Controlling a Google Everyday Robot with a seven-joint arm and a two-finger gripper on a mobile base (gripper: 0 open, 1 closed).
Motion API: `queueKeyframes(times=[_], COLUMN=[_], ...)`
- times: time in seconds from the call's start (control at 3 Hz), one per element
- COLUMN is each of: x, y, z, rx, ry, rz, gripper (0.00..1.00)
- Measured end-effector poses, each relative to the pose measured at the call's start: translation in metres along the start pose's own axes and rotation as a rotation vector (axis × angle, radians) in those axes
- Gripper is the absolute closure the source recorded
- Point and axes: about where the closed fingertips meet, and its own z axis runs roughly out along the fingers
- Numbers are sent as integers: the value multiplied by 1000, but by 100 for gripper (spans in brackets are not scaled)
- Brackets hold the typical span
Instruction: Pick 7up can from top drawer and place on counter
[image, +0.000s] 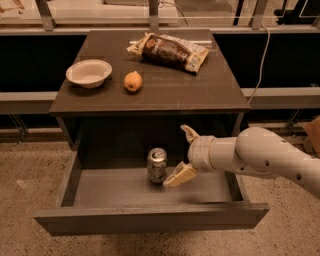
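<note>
We see the small silvery metal 7up can (157, 165) standing upright on the plain grey floor of the wide, dark grey-brown top drawer (150, 220), which is pulled out, with the can near the middle of its width. Our pale two-finger gripper (184, 155) sits inside the drawer just beside the can, on the side the white arm (270, 157) reaches in from. Its fingers are spread apart with nothing between them, one raised towards the back, the other low and almost touching the can's base. The can's long axis is vertical and it lies straight ahead of the fingers, so we judge that a short sideways advance must bring it between them before they close. The dark brown counter (165, 92) above has bare space beside the orange fruit (133, 81).
</note>
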Motion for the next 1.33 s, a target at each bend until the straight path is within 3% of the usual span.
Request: queueKeyframes(times=[0.67,1.0,1.33], x=[8,5,-1], y=[24,22,19], z=[53,64,67], rx=[-134,-137,-140], ry=[-48,-105,-170], rz=[140,204,244], gripper=[0,18,49])
